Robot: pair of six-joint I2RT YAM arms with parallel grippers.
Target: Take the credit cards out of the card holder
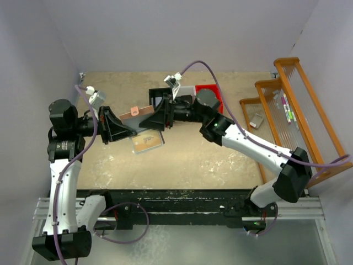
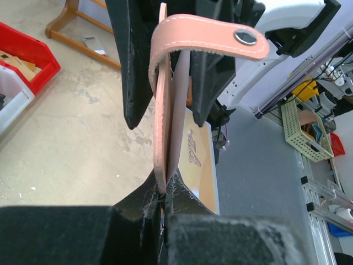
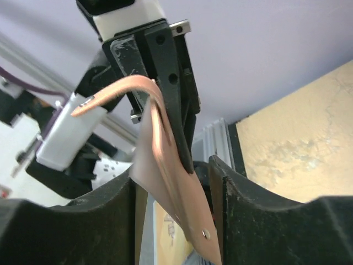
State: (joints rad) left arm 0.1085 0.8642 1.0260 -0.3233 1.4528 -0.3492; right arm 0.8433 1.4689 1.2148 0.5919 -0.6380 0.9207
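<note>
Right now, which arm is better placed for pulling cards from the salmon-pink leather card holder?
Probably the right. The left claw pinches one edge of the salmon-pink leather card holder, anchoring it in the air; the right claw straddles the opposite end, fingers either side.

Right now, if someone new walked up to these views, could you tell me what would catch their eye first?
Most likely the salmon-pink card holder, held in the air mid-table between both arms: the left gripper pinches one edge, the right gripper straddles it from the opposite side, and its snap tab curls loose. Just beneath them, one card hangs in the air.
</note>
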